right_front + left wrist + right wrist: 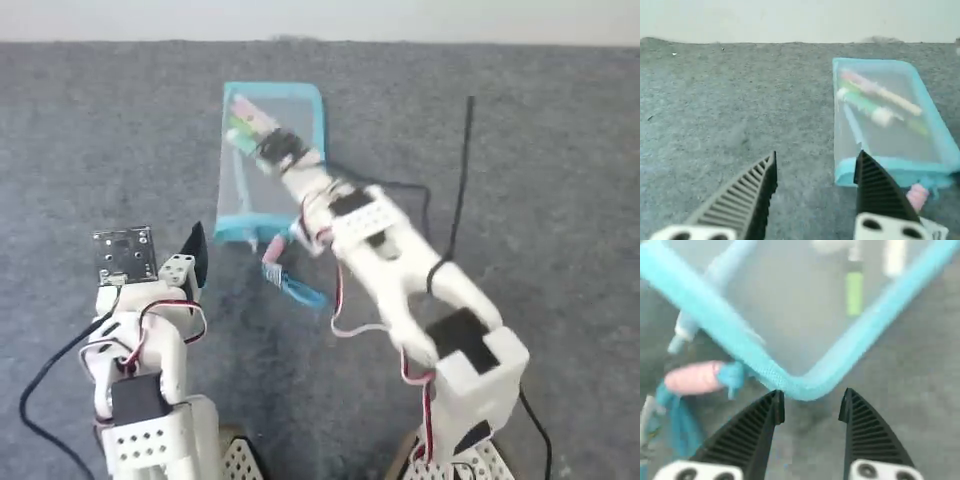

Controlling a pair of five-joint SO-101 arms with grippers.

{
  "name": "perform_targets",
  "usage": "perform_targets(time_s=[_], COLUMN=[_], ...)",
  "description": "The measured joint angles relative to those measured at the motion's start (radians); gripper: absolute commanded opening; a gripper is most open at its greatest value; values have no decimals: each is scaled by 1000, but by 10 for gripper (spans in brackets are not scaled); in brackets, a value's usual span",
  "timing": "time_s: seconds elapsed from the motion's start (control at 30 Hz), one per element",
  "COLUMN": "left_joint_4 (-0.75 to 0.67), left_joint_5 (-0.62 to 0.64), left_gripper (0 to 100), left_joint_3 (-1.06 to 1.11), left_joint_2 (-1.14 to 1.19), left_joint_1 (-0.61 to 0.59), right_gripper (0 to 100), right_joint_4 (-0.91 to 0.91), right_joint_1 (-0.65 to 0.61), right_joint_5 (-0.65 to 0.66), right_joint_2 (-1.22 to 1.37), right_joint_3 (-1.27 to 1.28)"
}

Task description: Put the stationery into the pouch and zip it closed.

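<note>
Two tools are on show, and both stand spread with nothing between the fingers. The left tool (190, 255) hovers at 8 o'clock above the grey bench (100, 130), close to the pouch (245, 190). In its own wrist view the left tool (817, 157) gapes wide, and one finger covers a bit of the pouch's (890, 140) near hem.

The teal-edged mesh pouch lies at 12 o'clock in the high view. The right arm (400, 260) stretches in from 5 o'clock and crosses it, hiding the pouch's 3 o'clock side. The right tool (812, 392) hovers just off a pouch (800, 385) corner, tips close to the hem; whether they touch it is hard to say.

The stationery (245, 122) is inside, seen through the mesh as pink, green and white sticks (875, 102), blurred to soft streaks (854, 287). Whether the zip is open cannot be told.

At the pouch's 6 o'clock edge lies a pink piece (272, 272) with teal cords, cut off by a finger (916, 196) and smeared up close (692, 379). A white tag (935, 232) is clipped by the frame corner, anything on it illegible. A black cable (462, 170) runs at 2 o'clock.
</note>
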Motion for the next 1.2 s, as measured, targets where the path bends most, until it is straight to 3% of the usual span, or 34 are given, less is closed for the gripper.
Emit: perform_targets(time_s=[0.2,0.4,0.77,1.0,1.2], left_joint_4=[0,0,0,0,0], left_joint_5=[0,0,0,0,0], left_gripper=[244,244,244,244,244], left_joint_3=[0,0,0,0,0], left_joint_2=[0,0,0,0,0], left_joint_1=[0,0,0,0,0], right_gripper=[188,188,188,183,182], right_joint_4=[115,238,239,242,354], right_joint_1=[120,121,-186,-215,-226], right_joint_5=[0,0,-8,-8,-5], right_joint_2=[21,-112,-302,-304,-310], right_joint_3=[-150,-127,187,331,413])
